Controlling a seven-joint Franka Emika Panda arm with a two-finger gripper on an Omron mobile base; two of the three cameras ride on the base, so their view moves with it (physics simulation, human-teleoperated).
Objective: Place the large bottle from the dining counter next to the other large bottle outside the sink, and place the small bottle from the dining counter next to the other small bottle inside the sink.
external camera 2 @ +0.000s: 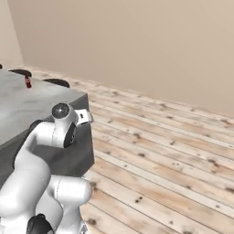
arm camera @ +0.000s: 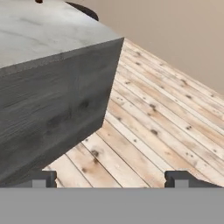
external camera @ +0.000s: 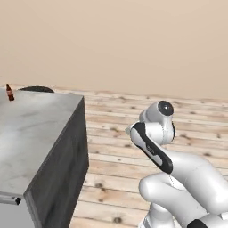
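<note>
Counter [external camera: 31, 129]: a broad light grey marble-patterned slab on a dark grey base, seen at the left of both base views. Its near corner is seen in the hand view, upper left, above the wooden plank floor [arm camera: 166, 109].

Small bottle [external camera: 9, 92]: a short brown bottle with a red label is found upright on the far end of the counter, near its back edge. In the right base view the same bottle [external camera 2: 28, 82] is placed at the far left of the slab. It stands alone, well apart from the arm.

Dark rounded shapes [external camera 2: 55, 82] are noted just beyond the counter's far edge; what they are cannot be told.

Gripper [arm camera: 111, 178]: the two dark finger tips are seen at the bottom of the hand view, set wide apart, with nothing between them. It is pointed past the counter's corner toward the floor, and no object is touched.

Arm [external camera: 153, 147]: it is folded close over the base, beside the counter's near corner, with a plain beige wall [external camera: 133, 44] behind.
</note>
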